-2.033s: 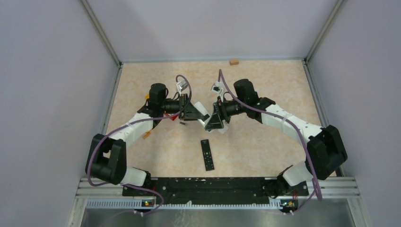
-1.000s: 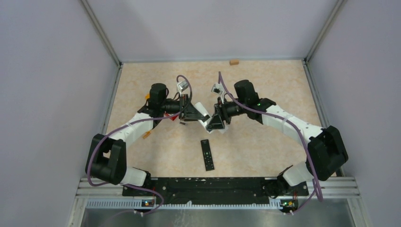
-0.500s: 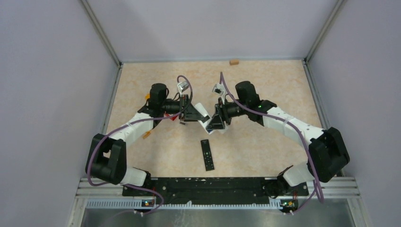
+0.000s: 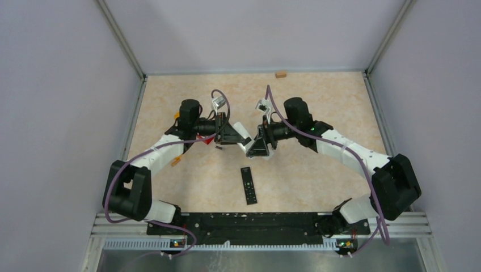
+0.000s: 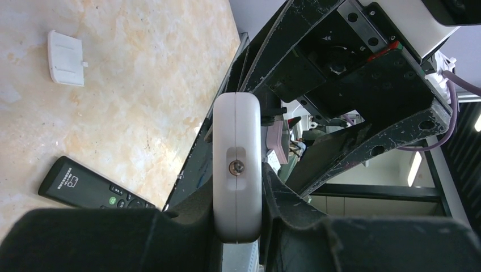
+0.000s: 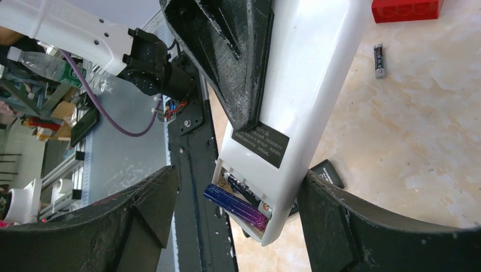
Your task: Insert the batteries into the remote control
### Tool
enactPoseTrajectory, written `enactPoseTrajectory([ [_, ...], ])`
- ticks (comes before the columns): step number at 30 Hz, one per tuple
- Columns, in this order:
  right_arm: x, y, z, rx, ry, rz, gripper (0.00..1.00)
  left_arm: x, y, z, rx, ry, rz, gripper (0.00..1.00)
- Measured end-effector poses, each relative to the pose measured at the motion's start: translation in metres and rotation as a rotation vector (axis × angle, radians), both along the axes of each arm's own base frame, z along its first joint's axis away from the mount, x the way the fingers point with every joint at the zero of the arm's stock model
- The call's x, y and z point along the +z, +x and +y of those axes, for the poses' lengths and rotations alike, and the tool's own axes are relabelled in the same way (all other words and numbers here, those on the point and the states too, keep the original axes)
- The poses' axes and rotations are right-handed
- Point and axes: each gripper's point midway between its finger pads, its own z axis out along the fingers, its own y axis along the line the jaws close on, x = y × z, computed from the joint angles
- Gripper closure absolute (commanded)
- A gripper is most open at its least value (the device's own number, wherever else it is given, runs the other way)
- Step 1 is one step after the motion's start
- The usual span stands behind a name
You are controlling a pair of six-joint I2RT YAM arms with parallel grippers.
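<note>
My left gripper (image 4: 229, 135) is shut on a white remote (image 4: 244, 140) and holds it above the table; in the left wrist view the remote (image 5: 236, 141) shows end-on between the pads. My right gripper (image 4: 258, 148) is open around the remote's free end (image 6: 300, 96). The battery compartment is open. In it lie a purple-blue battery (image 6: 235, 207) and a dark battery (image 6: 247, 191). A third battery (image 6: 379, 60) lies loose on the table. My right finger (image 6: 346, 221) is next to the remote's edge; the left finger (image 6: 136, 221) stands apart.
A black remote (image 4: 248, 185) lies on the table in front of the grippers, also in the left wrist view (image 5: 93, 190). A white battery cover (image 5: 66, 50) lies on the table. A red brick (image 6: 406, 9) is near the loose battery. A wooden block (image 4: 280, 74) sits at the back edge.
The right arm's elbow has drifted slightly to the right and back. Both grippers and the white remote stay almost where they were.
</note>
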Motion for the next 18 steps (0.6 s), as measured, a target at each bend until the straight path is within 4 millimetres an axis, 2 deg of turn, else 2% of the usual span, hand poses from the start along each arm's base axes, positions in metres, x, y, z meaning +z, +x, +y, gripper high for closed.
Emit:
enactPoseTrajectory([
  [10,-0.004,-0.006,-0.002,0.059,-0.005,-0.055,0.26,0.001,-0.001,0.0,-0.003,0.002,0.024,1.0],
  [18,-0.011,-0.008,-0.003,0.068,-0.03,-0.072,0.41,0.002,-0.004,0.0,-0.012,-0.001,0.044,1.0],
])
